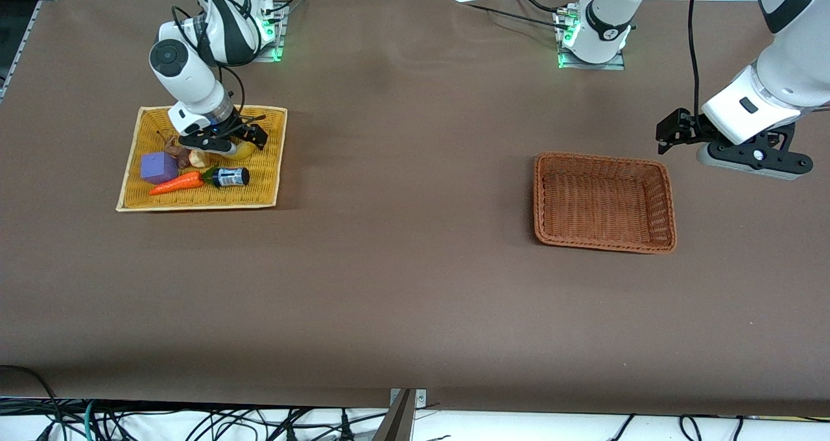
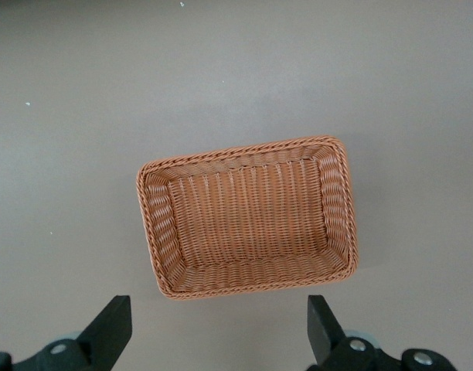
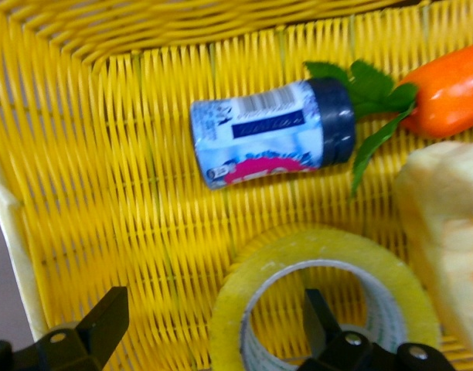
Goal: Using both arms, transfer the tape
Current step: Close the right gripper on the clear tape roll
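The brown table (image 1: pixel 402 285) takes up most of the front view, with the arms' bases along its top edge. The left arm (image 1: pixel 771 84) is partly cut off by the frame edge and just waits, its left tool (image 2: pixel 219 328) hanging open over bare table beside the brown wicker basket (image 1: pixel 603 201), toward the left arm's end. That wrist view shows the whole basket, and the two fingertips at the edge of the picture, spread wide with nothing between them.

The right arm (image 1: pixel 194 71) bends down over the yellow wicker tray (image 1: pixel 259 191) at its own end. The right tool (image 3: pixel 213 328) is open too, low over the tray, and one finger (image 3: pixel 325 325) is above the hole of the tape (image 3: pixel 314 255) while the other is outside the ring. The roll lies flat on the tray floor, though its lower part is cut off in the wrist view and the tool hides nearly all of it from the front.

Packed around it: a purple cube (image 1: pixel 159 167), a carrot (image 1: pixel 176 183), a small labelled bottle (image 1: pixel 228 177) on its side, and a pale chunk (image 3: pixel 445 232) that's hard to identify.
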Action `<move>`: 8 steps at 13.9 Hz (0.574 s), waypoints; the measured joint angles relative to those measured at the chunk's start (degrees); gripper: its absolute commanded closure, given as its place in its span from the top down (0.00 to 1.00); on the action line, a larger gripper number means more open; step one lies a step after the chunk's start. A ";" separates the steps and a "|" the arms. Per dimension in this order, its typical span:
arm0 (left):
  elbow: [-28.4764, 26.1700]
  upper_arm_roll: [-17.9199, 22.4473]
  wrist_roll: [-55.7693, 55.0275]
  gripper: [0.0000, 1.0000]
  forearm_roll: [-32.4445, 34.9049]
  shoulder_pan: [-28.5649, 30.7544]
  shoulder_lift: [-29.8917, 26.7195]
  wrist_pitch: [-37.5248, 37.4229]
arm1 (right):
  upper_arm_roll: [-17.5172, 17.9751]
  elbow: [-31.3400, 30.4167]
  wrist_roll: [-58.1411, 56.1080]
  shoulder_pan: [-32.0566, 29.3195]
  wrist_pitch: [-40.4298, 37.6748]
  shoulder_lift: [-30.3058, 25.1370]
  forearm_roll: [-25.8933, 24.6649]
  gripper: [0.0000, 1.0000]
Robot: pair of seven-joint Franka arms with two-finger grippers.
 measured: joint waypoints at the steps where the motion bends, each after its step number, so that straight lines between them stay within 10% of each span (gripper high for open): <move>1: 0.00 0.00 0.01 1.00 0.00 -0.06 0.00 0.00 | 0.48 -0.08 0.26 0.00 0.53 0.63 0.00 1.00; 6: 0.00 -0.09 0.01 1.00 0.00 -0.18 0.00 -0.01 | 0.90 -0.70 0.41 -0.01 5.03 4.47 0.00 1.00; 8: 0.00 -0.09 0.01 1.00 0.00 -0.17 0.00 -0.02 | 0.90 -0.71 0.40 0.00 5.61 5.28 0.00 0.22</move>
